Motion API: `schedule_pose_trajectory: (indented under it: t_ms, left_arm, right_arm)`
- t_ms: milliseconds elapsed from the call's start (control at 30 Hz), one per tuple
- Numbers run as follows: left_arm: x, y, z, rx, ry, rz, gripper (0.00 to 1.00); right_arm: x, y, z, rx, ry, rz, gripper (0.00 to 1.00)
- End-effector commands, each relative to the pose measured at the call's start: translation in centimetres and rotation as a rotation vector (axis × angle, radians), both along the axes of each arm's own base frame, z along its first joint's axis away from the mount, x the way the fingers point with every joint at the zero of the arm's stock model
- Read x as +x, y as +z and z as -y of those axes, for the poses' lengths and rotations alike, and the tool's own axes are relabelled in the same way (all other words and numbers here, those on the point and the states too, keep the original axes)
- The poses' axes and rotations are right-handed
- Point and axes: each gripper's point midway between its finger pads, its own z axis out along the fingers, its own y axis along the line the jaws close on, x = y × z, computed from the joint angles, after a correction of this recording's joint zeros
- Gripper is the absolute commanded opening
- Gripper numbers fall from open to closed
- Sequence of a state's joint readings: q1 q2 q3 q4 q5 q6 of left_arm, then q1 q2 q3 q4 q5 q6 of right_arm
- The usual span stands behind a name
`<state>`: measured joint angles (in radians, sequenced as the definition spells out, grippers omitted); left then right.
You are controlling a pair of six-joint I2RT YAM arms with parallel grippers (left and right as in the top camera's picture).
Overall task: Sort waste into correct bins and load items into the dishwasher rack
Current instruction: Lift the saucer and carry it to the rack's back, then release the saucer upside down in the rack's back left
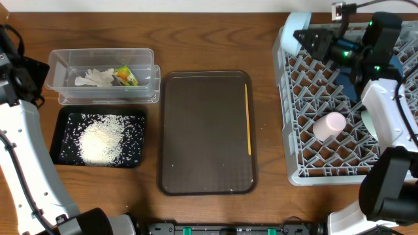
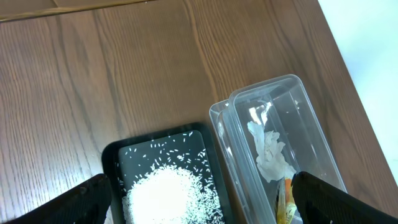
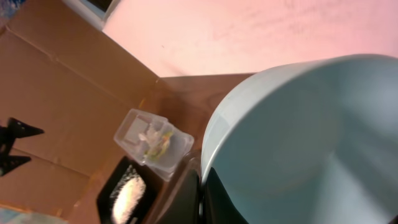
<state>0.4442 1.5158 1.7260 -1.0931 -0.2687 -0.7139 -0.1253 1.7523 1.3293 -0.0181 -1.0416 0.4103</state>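
Note:
My right gripper (image 1: 318, 40) (image 3: 200, 194) is shut on the rim of the mint-white bowl (image 1: 297, 27) (image 3: 305, 137) and holds it at the far left corner of the grey dishwasher rack (image 1: 307, 171). A pink cup (image 1: 330, 125) lies on its side in the rack. A dark-blue plate edge (image 1: 398, 65) shows behind my right arm. The clear tub (image 1: 147, 60) (image 2: 311, 118) holds the white tissue (image 1: 93, 78) (image 2: 270, 152) and the yellow-green wrapper (image 1: 126, 76). The black tray (image 1: 62, 121) (image 2: 112, 162) holds the rice (image 1: 103, 139) (image 2: 168, 196). My left gripper (image 2: 199, 208) is open and empty above both bins.
A large brown serving tray (image 1: 202, 130) lies at the table's middle with a thin yellow stick (image 1: 248, 117) along its right side. My right arm (image 1: 385, 111) reaches over the rack's right half. The left arm (image 1: 26, 150) runs along the left edge.

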Motion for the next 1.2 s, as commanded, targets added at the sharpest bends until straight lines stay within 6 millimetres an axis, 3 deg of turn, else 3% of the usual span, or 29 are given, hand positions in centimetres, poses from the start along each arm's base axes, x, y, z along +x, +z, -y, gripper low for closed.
schedule_pose_trajectory:
  t_ms: [0, 167, 367, 567, 1167]
  left_arm:
    - [-0.2, 0.0, -0.3, 0.007, 0.011, -0.007, 0.95]
    - [-0.2, 0.0, -0.3, 0.008, 0.012, -0.007, 0.95]
    - [-0.2, 0.0, -0.3, 0.008, 0.012, -0.007, 0.95]
    - [-0.2, 0.0, -0.3, 0.008, 0.012, -0.007, 0.95]
    - [-0.2, 0.0, -0.3, 0.008, 0.012, -0.007, 0.95]
  right_arm:
    - [-0.5, -1.5, 0.2, 0.04, -0.004, -0.057, 0.01]
    - [-0.5, -4.5, 0.4, 0.037, -0.017, -0.078, 0.01]
    - [1.0, -6.8, 0.5, 0.091, -0.009, -0.097, 0.01]
    - [1.8, -7.2, 1.3, 0.134, -0.019, -0.101, 0.01]
    - [1.4, -7.8, 3.4, 0.146, -0.052, -0.154, 0.05]
